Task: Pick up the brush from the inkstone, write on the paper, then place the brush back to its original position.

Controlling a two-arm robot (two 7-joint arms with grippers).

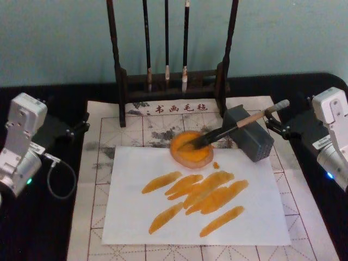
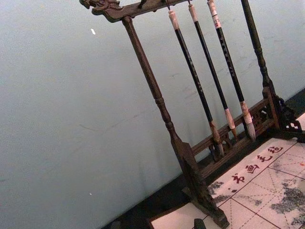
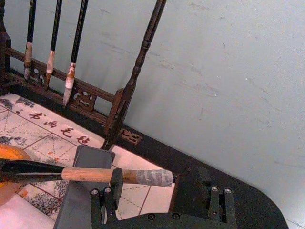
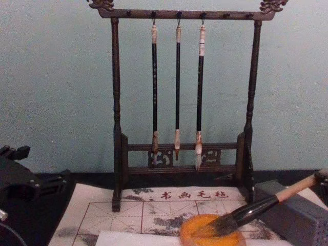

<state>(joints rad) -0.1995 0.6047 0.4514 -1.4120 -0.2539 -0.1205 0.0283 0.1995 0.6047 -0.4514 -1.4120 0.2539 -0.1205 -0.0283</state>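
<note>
Covering black table (image 1: pixel 32 234), gridded mat (image 1: pixel 92 217), paper (image 1: pixel 130 217) atop, seemingly painted wall (image 1: pixel 65 38) behind

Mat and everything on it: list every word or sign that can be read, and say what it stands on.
"书画毛毡": four red characters printed on the mat, along its far edge, in front of the brush rack.
Paper: orange strokes, no legible writing.
Hanging brushes: any marks on the handles are too small to read.
</note>
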